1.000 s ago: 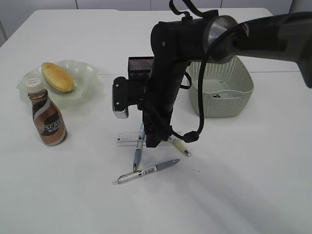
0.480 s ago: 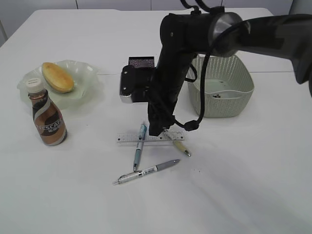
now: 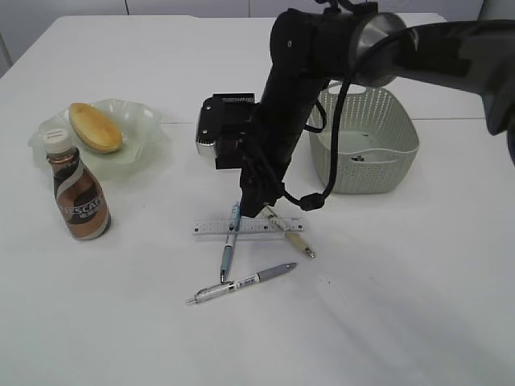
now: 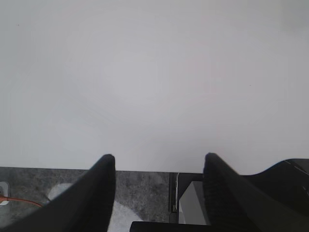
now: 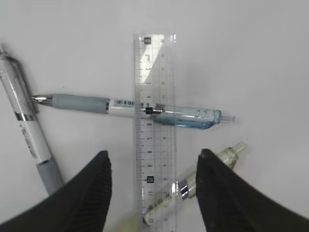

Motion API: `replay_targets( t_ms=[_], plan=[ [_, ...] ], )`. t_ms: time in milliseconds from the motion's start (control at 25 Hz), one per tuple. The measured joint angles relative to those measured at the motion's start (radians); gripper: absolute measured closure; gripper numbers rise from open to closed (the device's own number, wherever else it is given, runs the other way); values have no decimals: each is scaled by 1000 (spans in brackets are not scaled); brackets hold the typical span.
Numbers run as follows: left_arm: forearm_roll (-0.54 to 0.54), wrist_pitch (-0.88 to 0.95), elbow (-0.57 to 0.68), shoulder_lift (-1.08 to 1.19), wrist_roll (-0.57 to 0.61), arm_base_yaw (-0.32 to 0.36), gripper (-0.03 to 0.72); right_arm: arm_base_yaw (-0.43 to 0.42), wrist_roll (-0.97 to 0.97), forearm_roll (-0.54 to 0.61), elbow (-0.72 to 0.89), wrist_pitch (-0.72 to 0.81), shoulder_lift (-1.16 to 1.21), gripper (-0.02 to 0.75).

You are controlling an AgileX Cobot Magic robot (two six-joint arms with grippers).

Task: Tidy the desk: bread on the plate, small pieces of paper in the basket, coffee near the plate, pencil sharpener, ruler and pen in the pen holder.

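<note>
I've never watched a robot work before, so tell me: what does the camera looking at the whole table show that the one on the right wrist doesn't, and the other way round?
Only the exterior view shows the bread on the plate, the coffee, the basket and the pen holder. Only the right wrist view shows the ruler's fine markings and that it lies over the blue pen, with the right gripper open above. Both show the ruler, three pens and the desk.
</note>
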Motion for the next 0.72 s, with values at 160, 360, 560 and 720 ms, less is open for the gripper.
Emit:
replay_targets(
  t_ms=[160,360,560,720],
  plan=[
    [0,0,0,0,0,0,265,0,0,9,-23,2,44,330],
    [0,0,0,0,0,0,265,0,-33,19,-30,-12,67,330],
    [0,0,0,0,0,0,265,0,-35,31,-31,-22,67,330],
    [0,0,0,0,0,0,265,0,-35,37,-31,-22,67,331]
  ],
)
